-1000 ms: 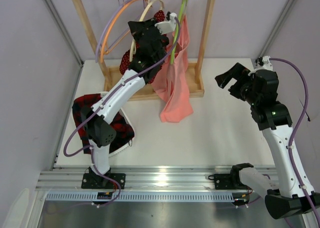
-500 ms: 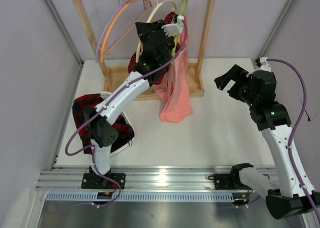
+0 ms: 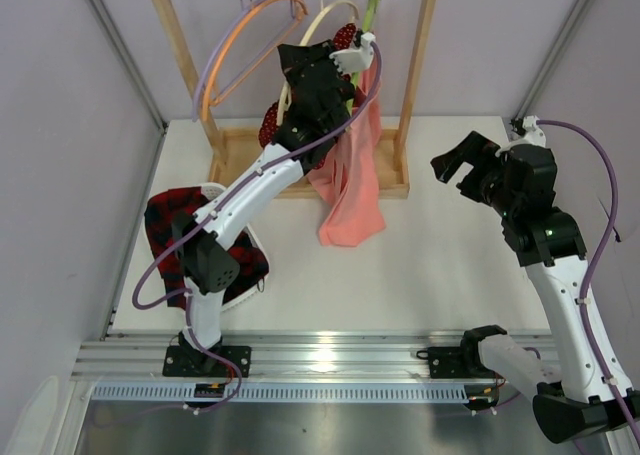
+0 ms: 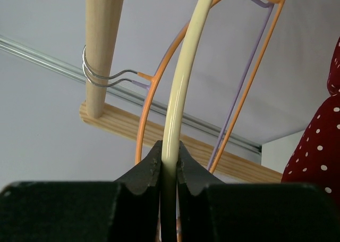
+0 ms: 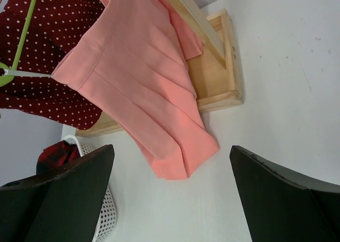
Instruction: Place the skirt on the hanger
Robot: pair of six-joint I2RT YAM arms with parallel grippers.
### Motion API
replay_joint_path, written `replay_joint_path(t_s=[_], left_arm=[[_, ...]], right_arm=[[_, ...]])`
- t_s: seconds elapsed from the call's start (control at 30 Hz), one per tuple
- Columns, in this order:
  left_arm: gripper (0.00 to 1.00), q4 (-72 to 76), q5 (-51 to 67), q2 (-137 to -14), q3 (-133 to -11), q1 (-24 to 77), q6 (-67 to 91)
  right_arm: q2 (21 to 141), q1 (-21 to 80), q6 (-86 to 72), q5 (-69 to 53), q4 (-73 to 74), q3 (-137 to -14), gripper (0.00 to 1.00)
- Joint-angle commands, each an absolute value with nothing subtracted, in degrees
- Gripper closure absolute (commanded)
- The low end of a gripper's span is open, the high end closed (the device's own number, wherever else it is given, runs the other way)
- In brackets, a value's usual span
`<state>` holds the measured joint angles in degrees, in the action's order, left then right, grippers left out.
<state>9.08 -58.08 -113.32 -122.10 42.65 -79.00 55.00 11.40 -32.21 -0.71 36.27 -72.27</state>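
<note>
My left gripper (image 3: 322, 63) is raised to the wooden rack and shut on the cream hanger (image 3: 330, 11), whose arc rises to the top rail. In the left wrist view the jaws (image 4: 170, 152) pinch the cream hanger (image 4: 183, 77). The dark-red polka-dot skirt (image 3: 270, 125) hangs around the hanger, mostly hidden behind my left arm; it also shows at the right edge of the left wrist view (image 4: 319, 141) and in the right wrist view (image 5: 53, 56). My right gripper (image 3: 455, 160) is open and empty above the table, right of the rack (image 5: 172, 199).
Orange and lilac hangers (image 3: 240, 45) hang at the rail's left. A lime-green hanger (image 3: 370, 15) holds the salmon-pink cloth (image 3: 350, 185), which drapes over the rack's base (image 3: 390, 180). A white basket (image 3: 245, 275) with a plaid garment (image 3: 170, 225) sits at left.
My left gripper has moved to the right with the cream hanger and skirt. The right arm has barely moved.
</note>
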Motion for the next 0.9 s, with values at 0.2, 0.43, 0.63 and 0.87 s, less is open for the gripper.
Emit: replay_joint_path(t_s=[0.2,0.43,0.63,0.87], left_arm=[[0.52,11.6,-56.8,-111.1,-128.0,46.4,-73.0],[0.14,2.1,-55.3,-107.5,-129.5,48.3,-61.6],[0.00,-11.8,-48.1,-101.0,-130.5,50.4,-41.0],[0.00,-23.5,-27.7,-91.7,-130.8,45.4,-15.1]], right_arm=[[53.6,9.8,-32.3,-4.2,36.3,-72.7,0.01],[52.6,8.9,-33.2,-6.1,36.6,-72.6,0.01],[50.8,8.4,-34.3,-6.5,36.7,-71.9,0.01],[49.0,8.4,-34.7,-6.8,37.4,-72.6,0.01]])
